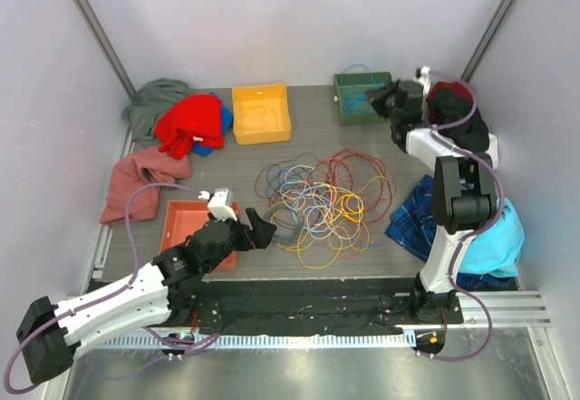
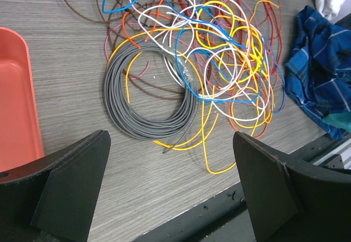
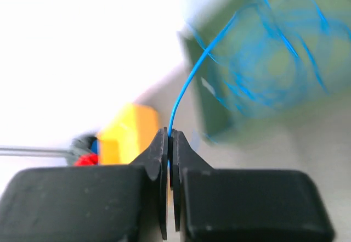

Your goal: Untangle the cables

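A tangle of cables (image 1: pixel 317 202) in red, orange, yellow, blue and white lies mid-table. In the left wrist view a grey coil (image 2: pixel 148 105) sits at the tangle's near left side, with loose yellow and orange strands trailing toward me. My left gripper (image 1: pixel 258 229) (image 2: pixel 170 138) stands wide open just short of that coil, with nothing between its fingers. My right gripper (image 1: pixel 388 102) (image 3: pixel 170 135) is at the back right by the green bin (image 1: pixel 353 119), shut on a thin blue cable (image 3: pixel 186 88). That cable runs up into a blue coil (image 3: pixel 274 61) inside the bin.
A yellow bin (image 1: pixel 261 112) stands at the back centre and a red tray (image 1: pixel 186 228) at the front left. Red (image 1: pixel 190 123), grey (image 1: pixel 159 101) and pink (image 1: pixel 136 182) garments lie on the left. Blue plaid cloth (image 1: pixel 421 214) lies on the right.
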Controlling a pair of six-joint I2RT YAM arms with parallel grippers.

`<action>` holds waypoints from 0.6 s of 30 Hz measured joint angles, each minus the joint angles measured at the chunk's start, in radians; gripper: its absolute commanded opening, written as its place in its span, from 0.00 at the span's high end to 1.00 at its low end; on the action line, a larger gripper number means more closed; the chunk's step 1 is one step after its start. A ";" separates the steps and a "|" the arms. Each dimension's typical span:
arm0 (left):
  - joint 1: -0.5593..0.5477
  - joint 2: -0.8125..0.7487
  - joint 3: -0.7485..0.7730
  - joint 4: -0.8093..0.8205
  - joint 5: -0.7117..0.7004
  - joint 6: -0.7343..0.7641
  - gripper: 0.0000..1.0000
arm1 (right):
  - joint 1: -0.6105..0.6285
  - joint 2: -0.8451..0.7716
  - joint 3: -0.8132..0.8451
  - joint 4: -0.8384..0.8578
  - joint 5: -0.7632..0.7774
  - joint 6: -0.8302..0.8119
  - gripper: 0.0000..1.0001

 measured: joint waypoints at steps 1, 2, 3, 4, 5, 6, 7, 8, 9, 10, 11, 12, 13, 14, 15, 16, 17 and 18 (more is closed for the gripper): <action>0.000 0.005 0.000 0.000 0.000 0.000 0.00 | 0.000 -0.001 0.069 -0.031 0.003 -0.018 0.99; 0.000 0.009 0.000 0.000 0.000 0.000 0.00 | 0.000 -0.001 0.142 -0.069 0.008 -0.037 0.99; 0.000 0.012 0.000 0.000 0.000 0.000 0.00 | 0.000 0.003 0.202 -0.097 0.011 -0.055 0.99; 0.000 0.014 0.000 0.000 0.000 0.000 0.00 | 0.000 0.008 0.270 -0.130 0.016 -0.075 0.99; 0.000 0.015 0.000 0.001 0.000 0.000 0.00 | 0.000 0.017 0.341 -0.164 0.023 -0.093 0.99; 0.000 0.017 0.000 0.005 0.000 0.000 0.00 | 0.000 0.032 0.415 -0.194 0.032 -0.111 0.99; 0.000 0.018 0.000 0.008 0.000 0.000 0.00 | 0.000 0.057 0.484 -0.219 0.042 -0.131 0.99; 0.000 0.019 0.000 0.010 0.000 0.000 0.00 | 0.000 0.085 0.556 -0.248 0.053 -0.147 0.99; 0.000 0.021 0.000 0.014 0.000 0.000 0.00 | 0.000 0.120 0.627 -0.274 0.060 -0.161 0.99; 0.000 0.024 0.000 0.016 0.000 0.000 0.00 | 0.000 0.158 0.683 -0.294 0.068 -0.175 0.99; 0.000 0.026 0.000 0.016 0.000 0.000 0.00 | 0.000 0.198 0.737 -0.318 0.076 -0.187 0.99; 0.000 0.028 0.000 0.016 -0.002 0.002 0.00 | 0.000 0.239 0.779 -0.340 0.082 -0.196 0.99; 0.000 0.031 0.000 0.017 -0.002 0.004 0.00 | 0.000 0.270 0.801 -0.357 0.087 -0.204 0.99; 0.000 0.033 0.000 0.018 -0.003 0.005 0.00 | 0.000 0.308 0.818 -0.383 0.093 -0.212 0.99; 0.000 0.037 0.000 0.018 -0.006 0.007 0.00 | 0.000 0.333 0.822 -0.397 0.097 -0.215 0.99; 0.000 0.041 0.001 0.017 -0.009 0.010 0.00 | 0.000 0.364 0.823 -0.422 0.101 -0.219 0.99; 0.000 0.046 0.002 0.018 -0.011 0.013 0.00 | 0.000 0.393 0.823 -0.447 0.106 -0.225 0.99; 0.000 0.050 0.002 0.018 -0.013 0.018 0.00 | 0.001 0.421 0.823 -0.470 0.109 -0.231 0.99</action>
